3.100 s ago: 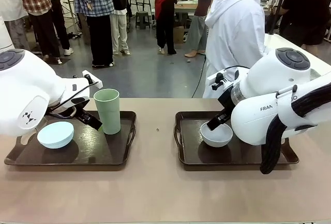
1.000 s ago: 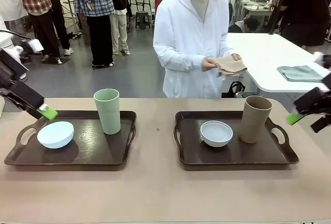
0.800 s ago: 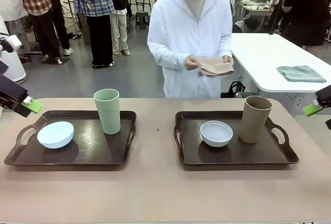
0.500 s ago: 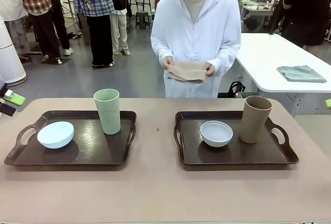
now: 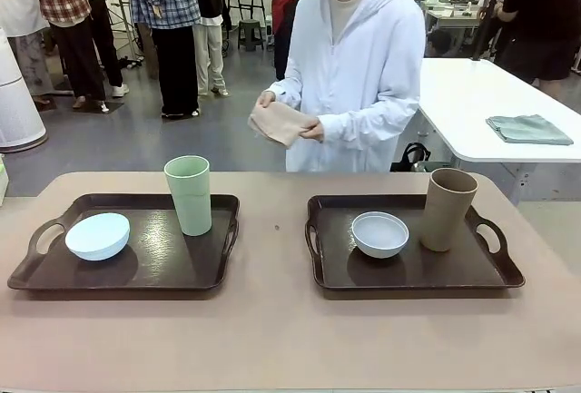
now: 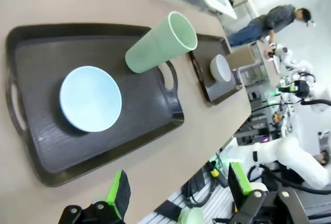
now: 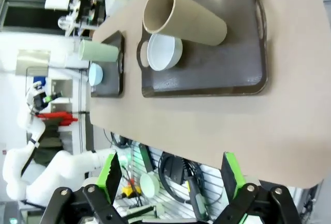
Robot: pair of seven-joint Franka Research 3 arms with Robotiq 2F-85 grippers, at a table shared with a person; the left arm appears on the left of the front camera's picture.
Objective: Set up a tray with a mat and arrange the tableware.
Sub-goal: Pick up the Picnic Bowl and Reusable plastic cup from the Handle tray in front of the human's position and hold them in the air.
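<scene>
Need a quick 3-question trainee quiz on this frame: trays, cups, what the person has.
1. True or false: on the left tray, the green cup lies on its side.
2. The tan cup stands: A) on the left tray; B) on the right tray; C) off both trays.
3. Fill in: the person holds a folded tan ___.
Key: 1 false, it stands upright; 2 B; 3 cloth.
</scene>
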